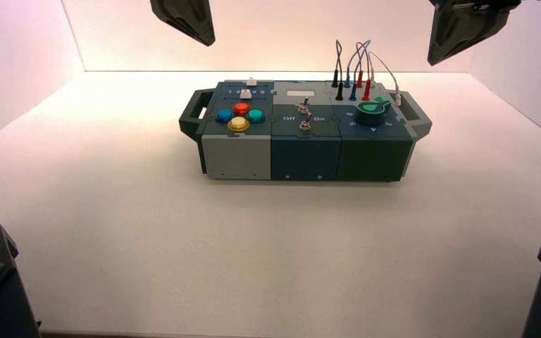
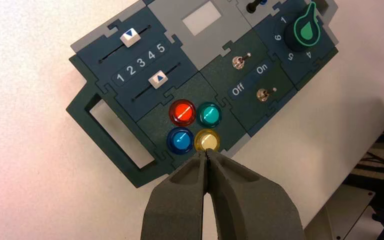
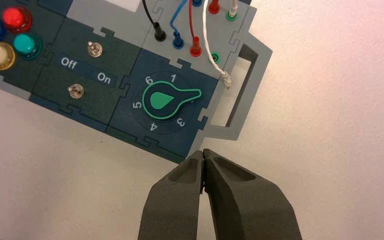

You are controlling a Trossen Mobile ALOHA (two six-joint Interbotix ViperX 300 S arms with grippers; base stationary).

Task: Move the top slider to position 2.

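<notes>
White top slider (image 2: 130, 37) beyond left gripper (image 2: 206, 151)

Top slider (image 2: 130, 37): small white block, blue triangle pointing toward the digit row. Sits on a thin dark straight track, dark blue panel, left part of box, far side. Reads between 3 and 4.
Position 2 (image 2: 130, 70): white printed digit, 2nd in row 1-5, between the 2 slider tracks.
</notes>
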